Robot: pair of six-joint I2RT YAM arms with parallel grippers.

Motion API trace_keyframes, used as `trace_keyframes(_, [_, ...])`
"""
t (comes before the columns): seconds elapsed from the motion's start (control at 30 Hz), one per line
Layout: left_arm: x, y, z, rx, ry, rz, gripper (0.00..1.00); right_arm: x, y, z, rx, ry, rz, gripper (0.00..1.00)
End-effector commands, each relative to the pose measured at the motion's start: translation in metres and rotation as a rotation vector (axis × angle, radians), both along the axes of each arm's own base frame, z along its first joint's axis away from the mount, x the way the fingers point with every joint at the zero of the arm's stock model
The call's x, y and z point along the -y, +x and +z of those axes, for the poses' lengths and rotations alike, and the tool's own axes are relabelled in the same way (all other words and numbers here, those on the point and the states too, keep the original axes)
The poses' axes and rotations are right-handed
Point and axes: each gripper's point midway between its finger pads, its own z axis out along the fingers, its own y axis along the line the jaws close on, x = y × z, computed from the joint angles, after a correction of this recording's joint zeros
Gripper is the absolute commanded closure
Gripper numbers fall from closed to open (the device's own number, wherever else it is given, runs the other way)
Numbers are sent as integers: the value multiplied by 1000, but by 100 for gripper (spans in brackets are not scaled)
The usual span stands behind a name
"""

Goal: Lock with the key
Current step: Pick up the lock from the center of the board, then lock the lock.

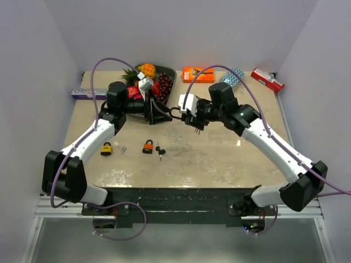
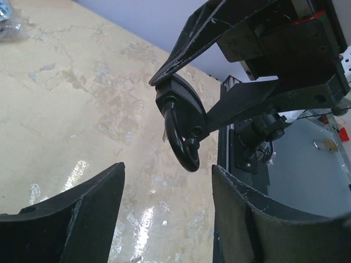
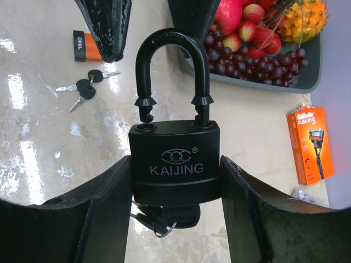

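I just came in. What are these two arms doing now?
The right claw holds a black padlock by its body, and a key shows at its bottom end. The shackle is open, with one leg out of its hole. The left claw is open, close to the shackle, not gripping it.

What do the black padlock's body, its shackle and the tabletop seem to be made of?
Padlock body: probably metal under matte black coating; dull sheen, crisp printed KAIJING logo. Shackle: likely coated steel; soft highlight along its curve. Tabletop: glossy stone or marble-look laminate; beige veining, bright lamp reflections.
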Motion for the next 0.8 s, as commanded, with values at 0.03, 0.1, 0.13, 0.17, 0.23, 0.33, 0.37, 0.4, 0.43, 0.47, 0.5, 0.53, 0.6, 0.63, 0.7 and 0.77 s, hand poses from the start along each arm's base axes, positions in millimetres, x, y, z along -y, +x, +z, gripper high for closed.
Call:
trace_keyframes(0.03, [8,1,15,8,-23,-21,36,-14,1,47,155,106,28,100])
trace_keyframes(0.1, [9,3,14,-13,-27,-18,45,-15,-1,47,156,105,33,100])
trace_keyframes(0.13, [9,3,14,-18,-28,-21,47,-15,-1,47,158,105,32,100])
trace_keyframes(0.17, [9,2,15,-22,-31,-25,50,-16,-2,47,159,103,35,100])
trace_keyframes(0.23, [9,2,16,-22,-35,-29,51,-16,-3,46,161,100,36,100])
trace_keyframes(0.33, [10,1,16,-24,-39,-35,54,-17,-2,45,159,97,33,100])
trace_keyframes(0.37, [10,2,14,-26,-37,-36,58,-18,-2,46,164,99,35,100])
trace_keyframes(0.4, [11,2,13,-29,-36,-38,60,-18,-2,47,165,100,35,100])
trace_keyframes(0.43, [11,2,13,-28,-36,-36,61,-19,-1,47,166,101,35,100])
trace_keyframes(0.47, [11,2,12,-29,-35,-38,63,-20,-2,47,165,101,40,100])
trace_keyframes(0.5, [11,1,13,-26,-35,-41,63,-20,-1,48,168,102,37,100])
trace_keyframes(0.53, [11,1,12,-25,-34,-41,63,-21,0,46,164,99,37,100])
trace_keyframes(0.6, [13,2,11,-21,-30,-36,63,-22,1,47,164,100,34,100])
trace_keyframes(0.63, [13,2,10,-22,-27,-36,63,-22,1,47,164,102,34,100])
trace_keyframes(0.7, [14,1,8,-11,-20,-39,64,-22,2,46,160,101,33,100])
trace_keyframes(0.77, [14,1,6,-17,-13,-41,65,-23,3,44,157,99,31,100])
